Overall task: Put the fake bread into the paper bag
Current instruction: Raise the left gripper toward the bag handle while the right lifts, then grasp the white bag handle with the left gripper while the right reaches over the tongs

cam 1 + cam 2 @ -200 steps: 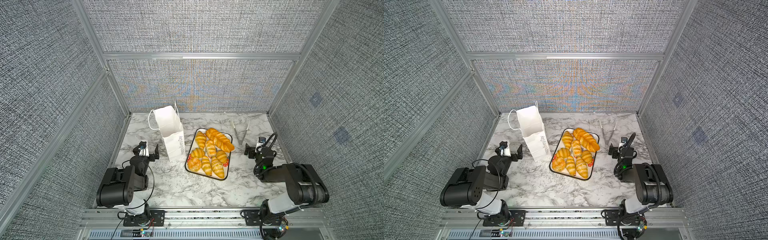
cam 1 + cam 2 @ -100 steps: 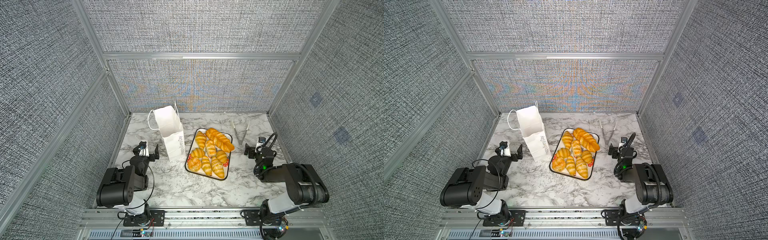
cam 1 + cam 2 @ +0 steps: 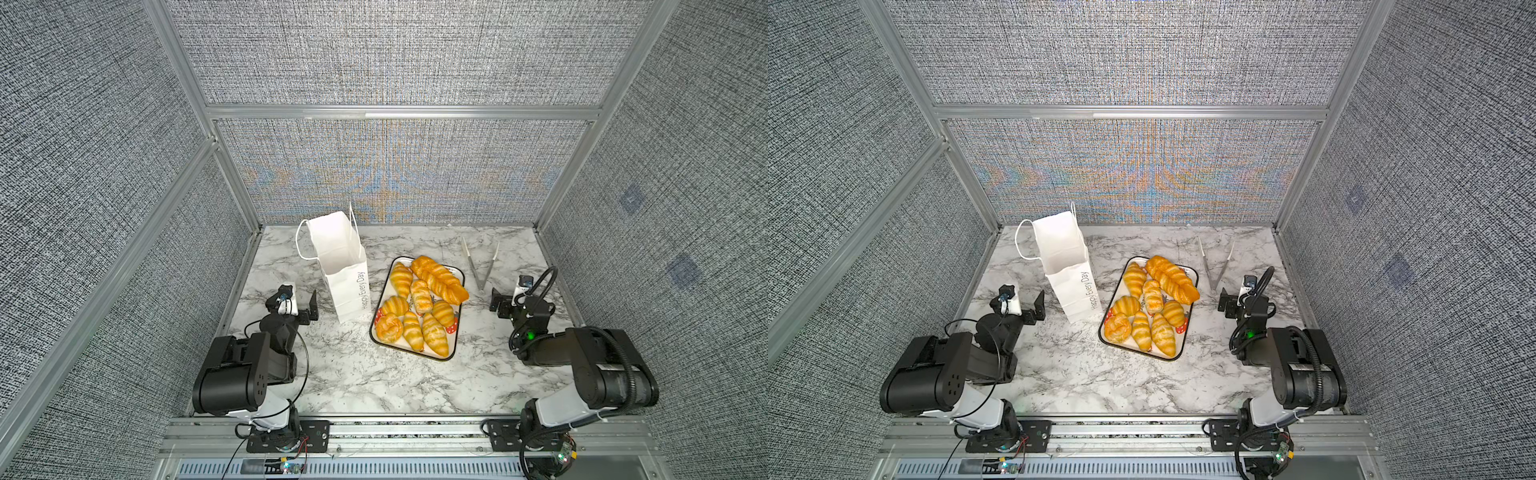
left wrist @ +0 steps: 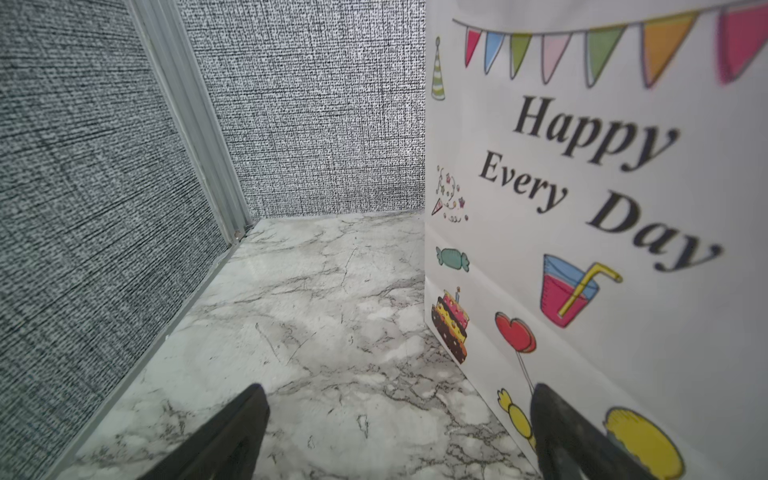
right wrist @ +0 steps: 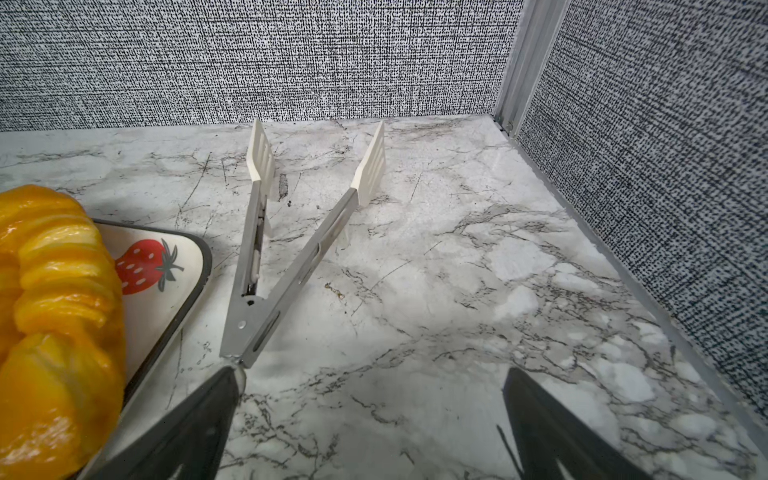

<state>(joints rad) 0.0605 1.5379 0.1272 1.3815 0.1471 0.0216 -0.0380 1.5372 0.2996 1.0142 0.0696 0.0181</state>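
Observation:
The fake bread [image 3: 419,307] [image 3: 1152,305] is several glossy golden pastries lying together on a strawberry-printed tray [image 3: 454,332] [image 5: 178,257]. The long braided loaf [image 5: 54,291] lies on the side nearest my right arm. Left of the tray stands the white paper bag [image 3: 345,270] [image 3: 1069,266], upright with its mouth open. Its printed face [image 4: 582,208] is close beside my left gripper [image 3: 299,297] [image 4: 399,390], which is open and empty over bare marble. My right gripper [image 3: 507,297] [image 5: 372,374] is open and empty, right of the tray.
Metal tongs with white tips [image 3: 480,262] [image 5: 286,249] lie spread on the marble just beyond my right gripper, their hinge end near one fingertip. Grey fabric walls with aluminium posts close in the table on three sides.

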